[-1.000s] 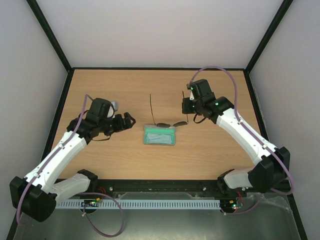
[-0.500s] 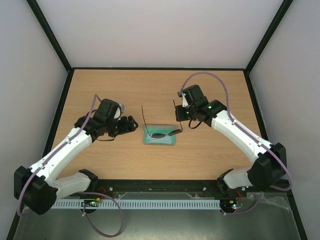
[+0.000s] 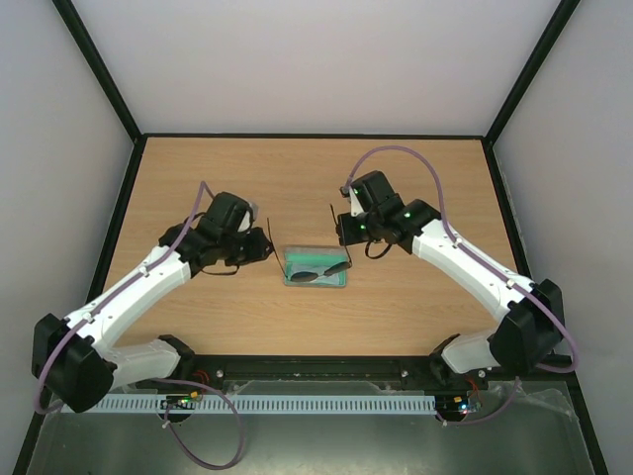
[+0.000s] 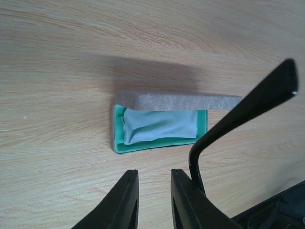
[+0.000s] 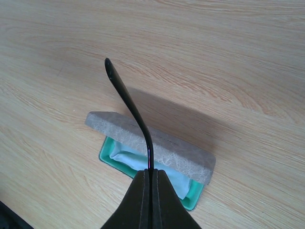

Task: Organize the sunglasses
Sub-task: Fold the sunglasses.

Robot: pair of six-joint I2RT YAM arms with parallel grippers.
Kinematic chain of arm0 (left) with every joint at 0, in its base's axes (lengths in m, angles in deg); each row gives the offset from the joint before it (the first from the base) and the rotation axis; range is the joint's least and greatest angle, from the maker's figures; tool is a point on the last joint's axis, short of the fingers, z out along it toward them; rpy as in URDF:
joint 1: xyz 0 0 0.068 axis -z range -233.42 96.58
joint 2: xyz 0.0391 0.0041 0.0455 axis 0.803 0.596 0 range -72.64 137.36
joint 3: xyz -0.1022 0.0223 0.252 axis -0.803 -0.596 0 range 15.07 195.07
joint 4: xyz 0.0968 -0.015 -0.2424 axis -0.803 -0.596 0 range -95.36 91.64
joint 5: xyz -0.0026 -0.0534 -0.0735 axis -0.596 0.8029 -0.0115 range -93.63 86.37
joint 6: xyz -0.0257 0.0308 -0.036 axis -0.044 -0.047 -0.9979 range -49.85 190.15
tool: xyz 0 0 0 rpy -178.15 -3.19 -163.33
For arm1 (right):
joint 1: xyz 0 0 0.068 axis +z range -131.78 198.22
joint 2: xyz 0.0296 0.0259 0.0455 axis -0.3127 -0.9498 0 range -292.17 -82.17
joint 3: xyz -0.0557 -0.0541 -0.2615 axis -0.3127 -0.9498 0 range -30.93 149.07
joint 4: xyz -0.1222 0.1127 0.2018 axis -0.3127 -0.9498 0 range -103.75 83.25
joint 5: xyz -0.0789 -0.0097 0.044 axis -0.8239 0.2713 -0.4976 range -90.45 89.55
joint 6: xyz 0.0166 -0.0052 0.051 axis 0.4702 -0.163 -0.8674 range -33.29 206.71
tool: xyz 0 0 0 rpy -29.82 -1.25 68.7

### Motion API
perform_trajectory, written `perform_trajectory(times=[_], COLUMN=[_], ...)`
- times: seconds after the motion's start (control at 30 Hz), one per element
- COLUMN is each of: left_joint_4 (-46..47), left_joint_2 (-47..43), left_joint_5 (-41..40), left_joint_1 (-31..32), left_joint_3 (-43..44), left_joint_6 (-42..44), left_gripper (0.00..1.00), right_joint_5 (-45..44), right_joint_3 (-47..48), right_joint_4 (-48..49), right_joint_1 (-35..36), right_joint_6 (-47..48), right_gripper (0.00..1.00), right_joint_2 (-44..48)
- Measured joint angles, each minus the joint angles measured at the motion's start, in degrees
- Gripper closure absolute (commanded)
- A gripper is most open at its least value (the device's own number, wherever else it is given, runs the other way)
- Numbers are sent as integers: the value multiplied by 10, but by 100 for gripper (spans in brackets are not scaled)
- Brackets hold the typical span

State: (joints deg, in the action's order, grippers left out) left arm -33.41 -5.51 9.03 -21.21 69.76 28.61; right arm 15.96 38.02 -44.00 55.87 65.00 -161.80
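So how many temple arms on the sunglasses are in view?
2. One temple arm pinched between the right fingers; the other stands beside the left fingers, not between them.

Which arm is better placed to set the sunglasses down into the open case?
Right. The right pincer is shut on a sunglasses temple, with the lenses over the case. The left pincer is open, holding nothing; the other temple passes beside it.

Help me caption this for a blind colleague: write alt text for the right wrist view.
The right gripper is shut on a thin black temple arm of the sunglasses, curving up and left. Behind it, an open grey case with teal lining holds a light blue cloth on a wooden table.
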Motion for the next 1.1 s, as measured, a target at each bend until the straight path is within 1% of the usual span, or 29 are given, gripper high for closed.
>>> perform_trajectory(times=[0.37, 0.67, 1.1], left_joint_4=[10, 25, 52], left_joint_2=[42, 73, 104], left_joint_5=[-9, -15, -5], left_joint_1=[48, 106, 156], left_joint_3=[37, 71, 76], left_joint_6=[-12, -25, -35], left_gripper=[79, 79, 79], right_joint_5=[17, 19, 23], right_joint_3=[19, 25, 26], right_joint_4=[-3, -7, -7], right_joint_1=[2, 3, 3], right_joint_6=[-2, -2, -2], right_gripper=[99, 99, 99], right_joint_2=[-12, -31, -32])
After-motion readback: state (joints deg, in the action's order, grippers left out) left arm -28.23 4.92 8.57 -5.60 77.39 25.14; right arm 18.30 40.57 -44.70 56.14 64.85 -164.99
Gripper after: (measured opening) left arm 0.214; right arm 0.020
